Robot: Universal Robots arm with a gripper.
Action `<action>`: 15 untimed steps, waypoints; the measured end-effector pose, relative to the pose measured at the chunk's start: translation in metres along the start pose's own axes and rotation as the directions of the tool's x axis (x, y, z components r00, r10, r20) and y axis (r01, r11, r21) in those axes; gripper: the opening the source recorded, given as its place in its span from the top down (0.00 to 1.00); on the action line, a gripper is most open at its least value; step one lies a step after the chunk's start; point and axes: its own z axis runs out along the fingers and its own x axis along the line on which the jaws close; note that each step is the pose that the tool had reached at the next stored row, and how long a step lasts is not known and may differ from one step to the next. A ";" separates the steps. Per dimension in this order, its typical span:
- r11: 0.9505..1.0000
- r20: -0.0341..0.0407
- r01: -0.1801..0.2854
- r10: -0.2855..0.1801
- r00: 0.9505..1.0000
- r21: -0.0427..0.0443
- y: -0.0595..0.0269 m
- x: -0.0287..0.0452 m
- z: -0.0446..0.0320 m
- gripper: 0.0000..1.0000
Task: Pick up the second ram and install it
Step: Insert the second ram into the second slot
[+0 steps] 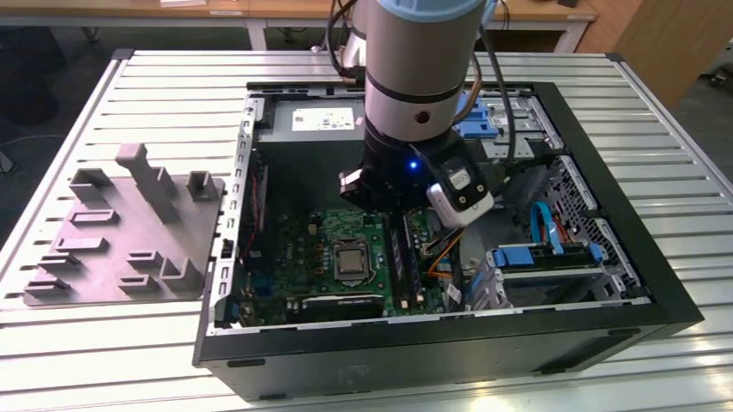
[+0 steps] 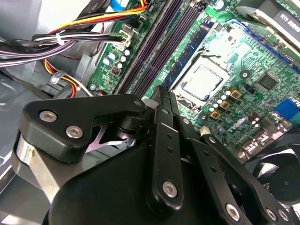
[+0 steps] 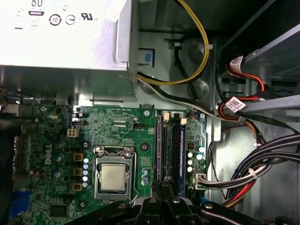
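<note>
The gripper (image 3: 161,185) hangs over the motherboard's (image 3: 56,187) slots beside the CPU (image 3: 112,176), its fingers (image 2: 162,101) drawn close together; I cannot tell whether they pinch anything. A ram (image 3: 180,152) stands on edge in a slot, its long axis parallel to the slots and pointing towards the power supply (image 3: 61,42).

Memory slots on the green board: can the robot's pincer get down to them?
Probably yes. The pincer hangs just above the memory slots, the case is open on top, and the cables lie off to the side.
</note>
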 end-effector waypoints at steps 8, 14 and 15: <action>1.000 0.000 -0.007 0.007 1.000 0.000 -0.0003 0.0002 0.0055 0.89; 1.000 0.000 -0.009 0.009 1.000 0.000 -0.0006 -0.0007 0.0091 0.89; 1.000 0.000 -0.009 0.009 1.000 0.001 -0.0006 -0.0008 0.0092 0.89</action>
